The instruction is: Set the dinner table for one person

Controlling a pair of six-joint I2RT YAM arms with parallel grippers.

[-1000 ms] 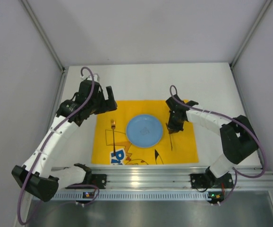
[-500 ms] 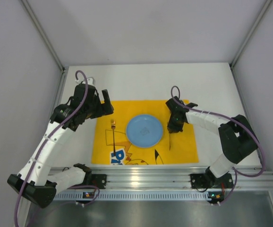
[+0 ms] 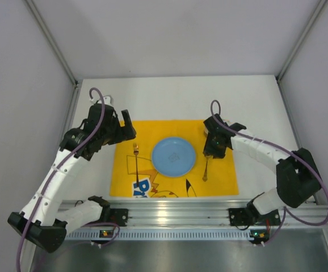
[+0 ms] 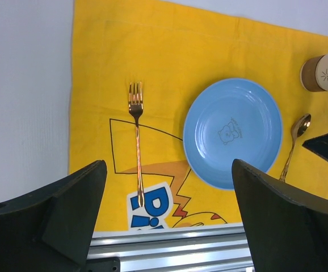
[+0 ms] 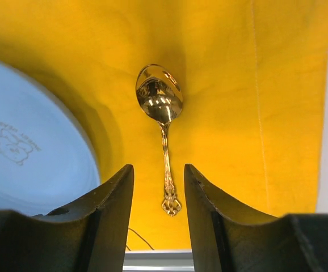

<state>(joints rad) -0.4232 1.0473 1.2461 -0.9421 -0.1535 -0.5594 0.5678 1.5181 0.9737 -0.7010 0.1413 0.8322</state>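
Note:
The white dinner table (image 3: 169, 93) carries a yellow cartoon mat (image 3: 221, 181). On the mat lie a blue plate (image 3: 174, 156), a gold fork (image 3: 135, 164) left of it and a gold spoon (image 3: 206, 168) right of it. My right gripper (image 3: 214, 148) is open and hovers over the spoon's handle. In the right wrist view the spoon (image 5: 160, 102) lies flat on the mat, its handle between my spread fingers (image 5: 110, 209), untouched. My left gripper (image 3: 126, 127) is open and empty above the mat's far left corner. The left wrist view shows the fork (image 4: 137, 153), the plate (image 4: 232, 133) and the spoon (image 4: 294, 141).
A brown-sleeved cup stands at the mat's far right corner, mostly hidden under the right arm in the top view. An aluminium rail (image 3: 175, 212) runs along the near edge. Grey walls enclose the table on three sides.
The right gripper has opened above the spoon, which now lies free on the mat right of the plate. The left gripper has pulled back slightly to the left.

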